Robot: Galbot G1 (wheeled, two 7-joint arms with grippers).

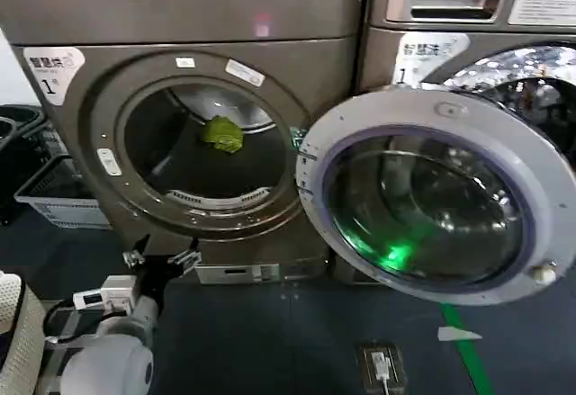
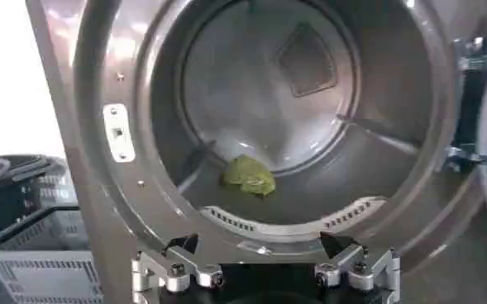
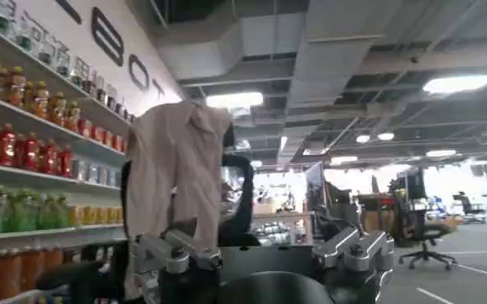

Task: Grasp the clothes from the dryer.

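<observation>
Hovering just below and in front of the round opening of the dryer, the left hand has its fingers spread wide with nothing between them, and the metal ring of the opening sits right ahead of the fingertips. Beyond that lip, well inside on the drum floor, lies the clothes, a small green wad far from the hand. Judging from this, a low approach could knock the fingers against the ring, and a shallow reach could close on air or nudge the wad deeper. To the hand's right hangs the open door, which a wide swing might strike. The right hand, also spread and empty, points away into the room.
</observation>
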